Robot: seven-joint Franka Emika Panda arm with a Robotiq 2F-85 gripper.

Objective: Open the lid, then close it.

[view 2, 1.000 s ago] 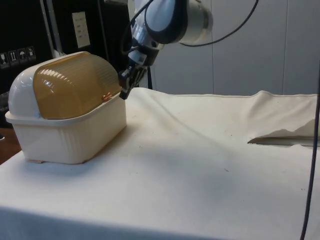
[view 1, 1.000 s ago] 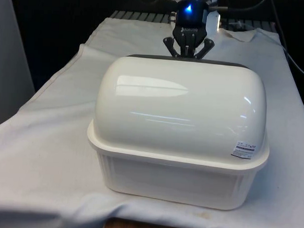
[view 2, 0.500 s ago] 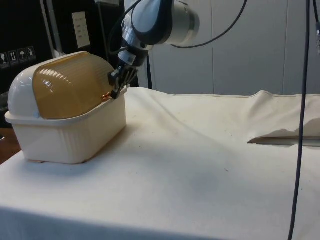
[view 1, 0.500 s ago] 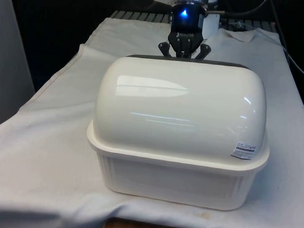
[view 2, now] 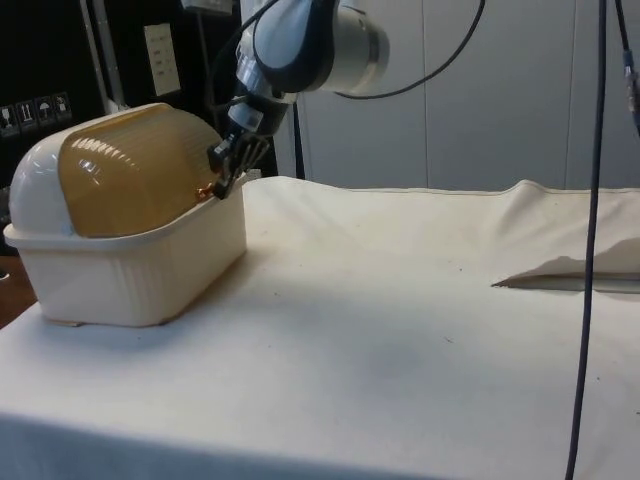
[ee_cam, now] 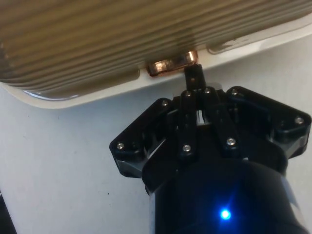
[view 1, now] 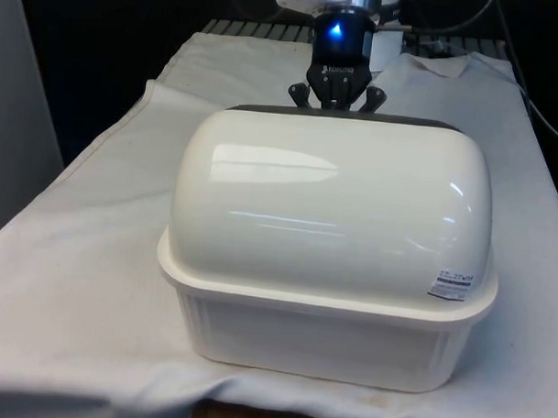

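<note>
Bread box (view 1: 328,257) stands on the white-clothed tabletop (view 2: 420,330), near the edge closest to the front cam, roughly centred across the table's width. Cream base w/ ribbed walls, rim all round. Its white domed back faces the front cam; small label sticker (view 1: 450,282) low on the dome at the front view's right.

Lid (view 2: 135,180): amber, translucent, ribbed roll-top. In the side view it lies down over the opening, lower edge at the base rim. Lid reads as closed or v. nearly so. Copper-coloured handle (ee_cam: 171,64) sits at the lid's lower edge, mid-width.

Gripper (ee_cam: 195,80), black, is at the box's robot-facing side, tilted down toward the lid's lower edge. In the wrist view the fingers are pressed together, no gap visible between them, tip touching or just under one end of the copper handle. Cannot confirm whether the tip is hooked on the handle or merely against it. Side view: gripper (view 2: 226,172) meets the lid right at the handle, above the base rim. Front view: gripper (view 1: 335,94) shows just above the dome's top edge; fingertips hidden behind the box.

Cloth has a fold (view 2: 560,275) toward the side view's right, well apart from the box.
</note>
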